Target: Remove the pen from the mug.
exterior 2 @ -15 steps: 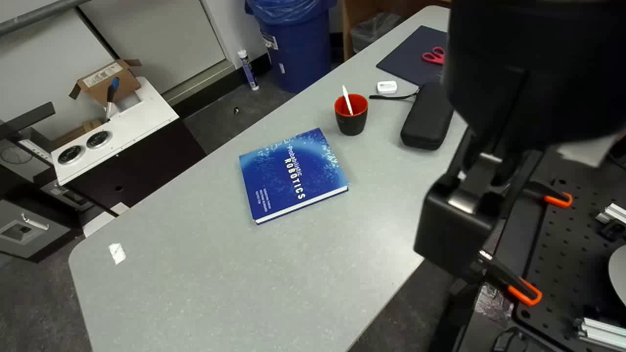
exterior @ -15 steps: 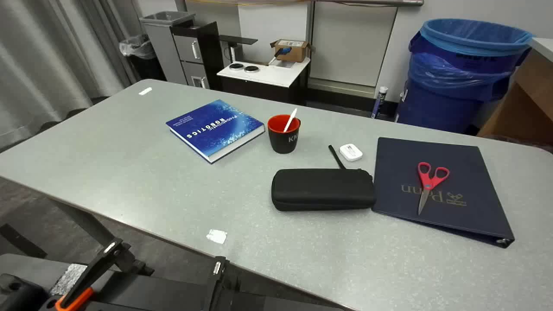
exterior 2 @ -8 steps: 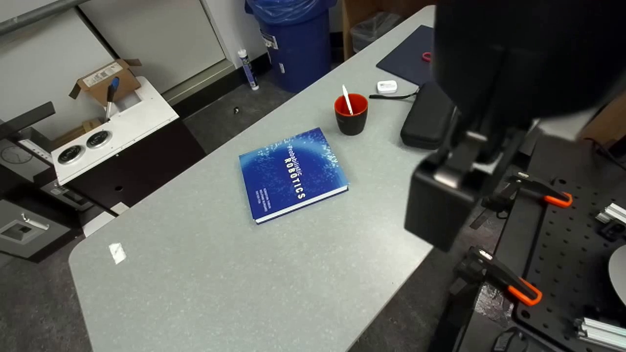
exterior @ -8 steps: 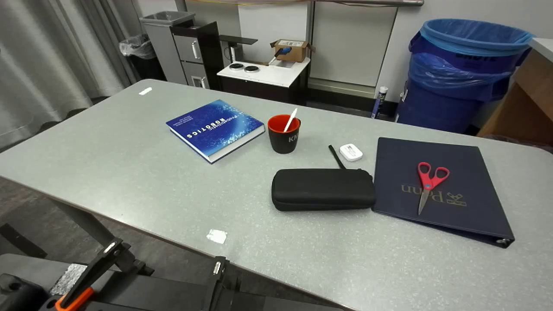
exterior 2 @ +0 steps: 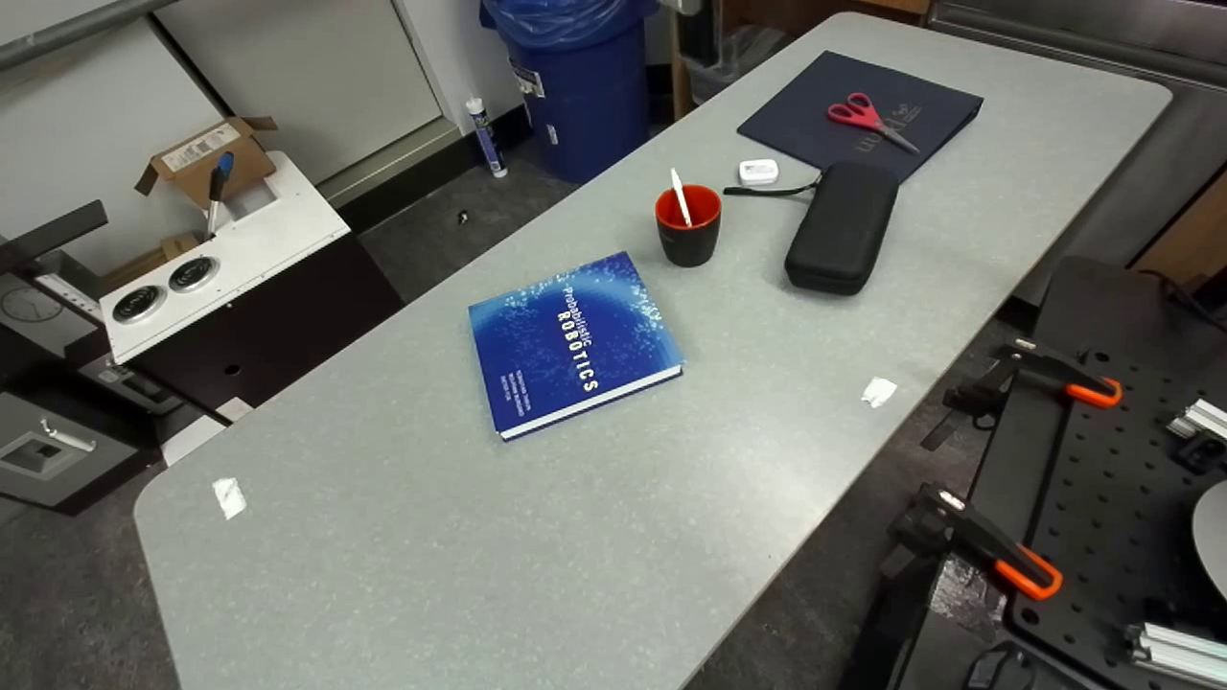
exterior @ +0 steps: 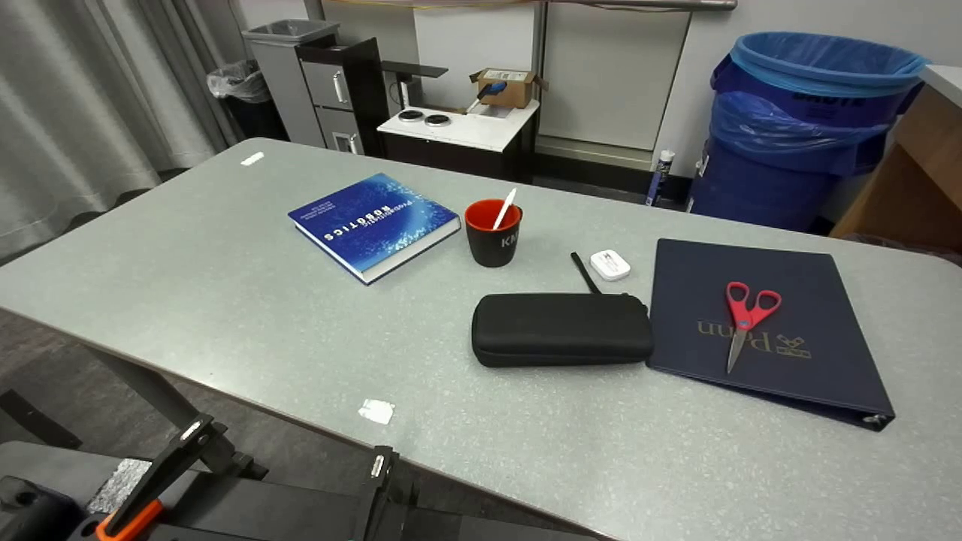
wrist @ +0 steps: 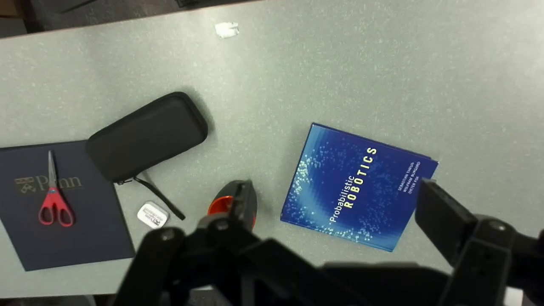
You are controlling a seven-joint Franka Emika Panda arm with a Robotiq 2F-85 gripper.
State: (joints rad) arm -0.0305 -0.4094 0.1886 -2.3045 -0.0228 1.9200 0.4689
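The mug [exterior: 491, 246] stands upright on the table in both exterior views [exterior 2: 688, 243]. It is dark outside and red inside. The pale pen [exterior: 505, 209] leans in the mug, with its upper end above the rim, also in an exterior view [exterior 2: 680, 196]. In the wrist view my gripper [wrist: 338, 182] is wide open and empty, high above the table. Its left finger [wrist: 244, 199] covers part of the mug [wrist: 221, 204], and the pen is hidden there. The blue book [wrist: 357, 187] lies below the gap between the fingers. I cannot make out the gripper clearly in the exterior views.
A black zip case [exterior: 562, 330] with a strap lies near the mug. A small white box [exterior: 610, 265] is beside the strap. Red-handled scissors [exterior: 744, 315] rest on a dark blue binder [exterior: 834, 323]. Clamps [exterior 2: 987, 541] sit along the robot's base.
The arm and gripper, large at the right of an exterior view earlier, have left that place. A small dark part now shows at its top edge. Mug, pen and other objects have not moved.
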